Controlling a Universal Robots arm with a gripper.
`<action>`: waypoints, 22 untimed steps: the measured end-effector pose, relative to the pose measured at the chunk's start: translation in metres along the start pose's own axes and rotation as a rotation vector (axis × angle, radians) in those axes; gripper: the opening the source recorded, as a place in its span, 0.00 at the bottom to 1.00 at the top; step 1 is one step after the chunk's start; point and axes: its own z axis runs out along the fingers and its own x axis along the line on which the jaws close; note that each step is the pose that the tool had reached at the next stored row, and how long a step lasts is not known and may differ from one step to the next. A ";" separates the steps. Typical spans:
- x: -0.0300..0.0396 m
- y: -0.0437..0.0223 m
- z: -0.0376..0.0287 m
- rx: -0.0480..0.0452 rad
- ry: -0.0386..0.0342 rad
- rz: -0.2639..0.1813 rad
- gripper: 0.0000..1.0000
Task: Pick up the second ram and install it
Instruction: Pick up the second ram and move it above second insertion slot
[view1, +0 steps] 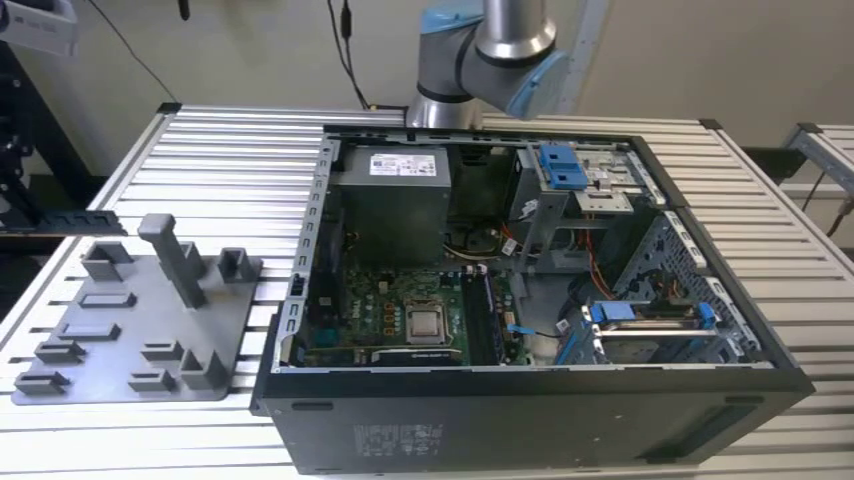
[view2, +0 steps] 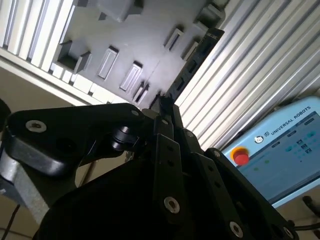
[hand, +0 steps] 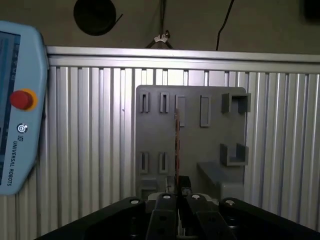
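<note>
one slatted aluminium table (view1: 200, 140) carries everything i can see from here. on it, toward the exterior view's right, lies the open computer case (view1: 534, 420), its motherboard (view1: 400, 300) facing up and bright-blue drive clips (view1: 563, 165) along its far side. the arm (view1: 487, 50) rises from the table's far edge just behind the case; a blue-capped joint bends above the case's back wall and the grey tube goes on upward from there.

the grey tray (view1: 120, 330) lies flat on the table at the exterior view's left, beside the case but not touching it, with raised blocks and one tall post. both wrist views look along the fingers at this tray from well apart. a pale-blue teach pendant (hand: 15, 125) with a red button (hand: 21, 99) rests on the slats near the tray.

the gripper (hand: 179, 186) is pressed together on the second ram (hand: 176, 140) — the black linkages fold in to a narrow tip and the stick stands straight out from between the fingertips. in the first wrist view i see it edge-on, a thin line crossing the tray's face. in the second wrist view the gripper (view2: 162, 102) holds the same stick (view2: 192, 64) as a dark strip — held in the air, clear of the tray.
</note>
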 end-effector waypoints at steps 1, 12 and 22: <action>0.0000 -0.0026 -0.0001 -0.0020 0.0000 0.000 0.14; -0.0004 -0.0046 -0.0093 -0.0137 -0.0001 0.001 0.14; -0.0003 -0.0224 -0.0096 -0.0164 -0.0001 0.001 0.14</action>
